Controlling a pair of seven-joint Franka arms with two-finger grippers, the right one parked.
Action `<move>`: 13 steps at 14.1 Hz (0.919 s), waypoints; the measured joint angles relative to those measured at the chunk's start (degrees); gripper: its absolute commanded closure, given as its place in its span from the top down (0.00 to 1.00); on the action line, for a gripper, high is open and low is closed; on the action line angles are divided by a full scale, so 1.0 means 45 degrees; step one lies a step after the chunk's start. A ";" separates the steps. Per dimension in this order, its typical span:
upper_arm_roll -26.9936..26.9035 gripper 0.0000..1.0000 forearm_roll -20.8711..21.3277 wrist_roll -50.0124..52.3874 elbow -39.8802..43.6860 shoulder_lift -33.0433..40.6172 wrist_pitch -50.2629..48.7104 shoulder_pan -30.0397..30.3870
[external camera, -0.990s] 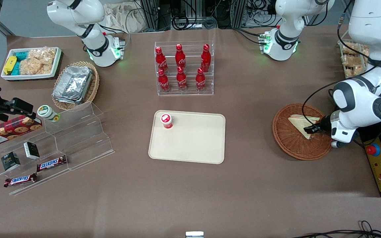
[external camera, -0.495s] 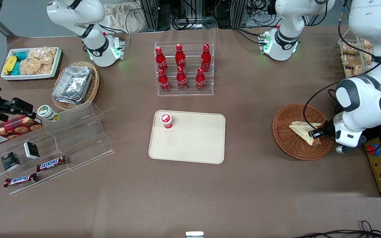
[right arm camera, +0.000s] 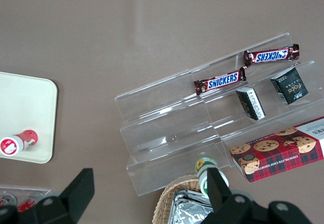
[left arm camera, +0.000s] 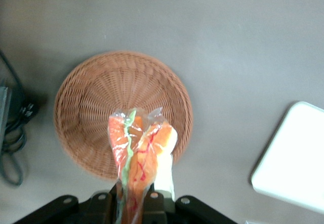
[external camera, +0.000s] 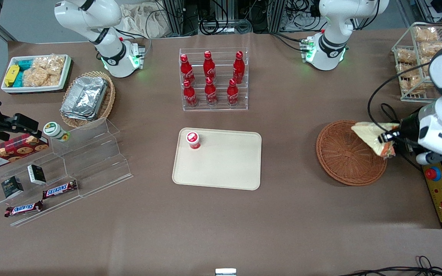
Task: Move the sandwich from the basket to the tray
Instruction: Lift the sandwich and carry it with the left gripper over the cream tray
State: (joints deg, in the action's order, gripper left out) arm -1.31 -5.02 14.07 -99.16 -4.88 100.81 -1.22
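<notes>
1. Toward the parked arm's end of the bench stands a clear stepped display shelf with two Snickers bars on its steps. None of this is part of the job.

2. In the middle of the bench, farther from the front camera, a clear rack of red cola bottles stands. The tray lies nearer to the camera than the rack. A small red-capped bottle stands in the tray corner nearest the rack, and the rest of the tray is bare.

3. The basket sits toward the working arm's end, well apart from the tray, and nothing lies in it.

4. The sandwich hangs in the air over the basket's rim on the working arm's side, out of the basket and touching nothing but the fingers. Its orange-red cut face faces up toward the camera in the wrist view.

5. The end effector is pinching the sandwich by one end, and the rest of the wedge sticks out unsupported.

6. Handling, as a judgement:
   - The wedge is light and soft, and the bread will crush under a hard squeeze.
   - The clear wrap is slick, so it may slide or swing.
   - The crust end gives the firmest hold.
   - A slow carry to the tray's bare middle, away from the bottle, looks wise.
</notes>
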 measured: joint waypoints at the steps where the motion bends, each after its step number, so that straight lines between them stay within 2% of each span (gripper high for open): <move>1: 0.0137 0.07 0.0322 0.0052 0.0572 0.0191 -0.0982 -0.0186; 3: 0.0814 0.07 0.1003 0.0855 0.1651 0.0482 -0.2611 -0.0573; 6: 0.2911 0.06 0.1526 0.3457 0.2840 0.0568 -0.3754 -0.1124; 10: 0.6051 0.07 0.2308 0.6442 0.2910 -0.0081 -0.3861 -0.1426; 13: 0.6842 0.08 0.3119 0.7078 0.2853 -0.1874 -0.2785 -0.1988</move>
State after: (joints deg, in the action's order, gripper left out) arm 29.47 9.01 45.92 -86.32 -13.31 88.28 -10.17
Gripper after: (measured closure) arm 0.846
